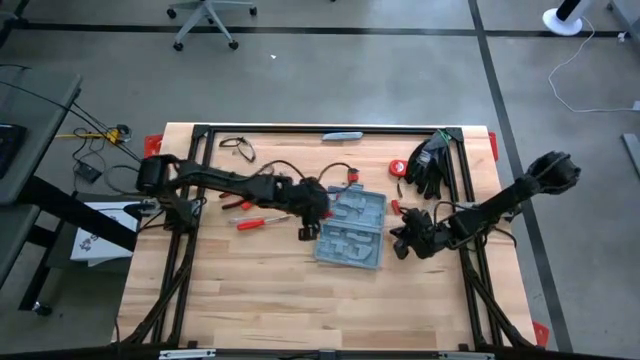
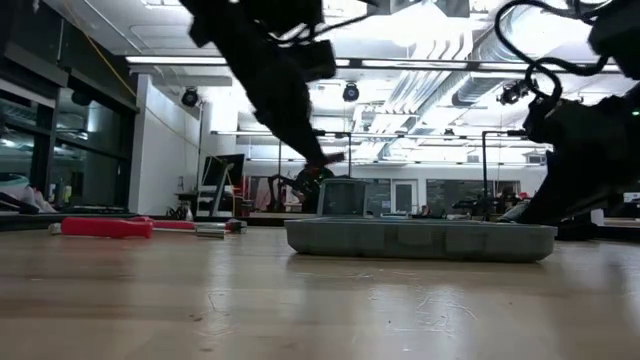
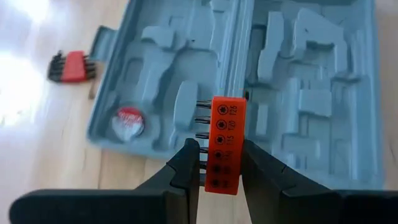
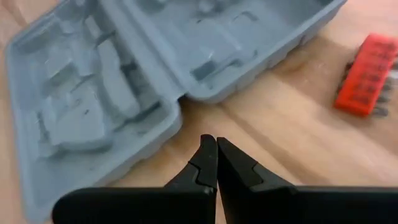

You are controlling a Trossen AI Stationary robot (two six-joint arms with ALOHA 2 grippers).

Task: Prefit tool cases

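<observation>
A grey concrete floor (image 1: 330, 80) crossed by dark lines surrounds the wooden bench (image 1: 260, 290). An office chair (image 1: 205, 18) stands beyond it. Long ceiling lights (image 2: 420, 62) and bare pipes (image 2: 430, 85) run overhead, with white walls (image 2: 165, 150).

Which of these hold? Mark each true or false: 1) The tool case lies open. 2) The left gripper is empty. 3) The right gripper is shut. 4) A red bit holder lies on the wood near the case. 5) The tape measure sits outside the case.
1) True: the tool case lies open.
2) False: the left gripper holds an orange bit holder.
3) True: the right gripper is shut, empty.
4) True: red bit holder.
5) False: the tape measure sits inside.
</observation>
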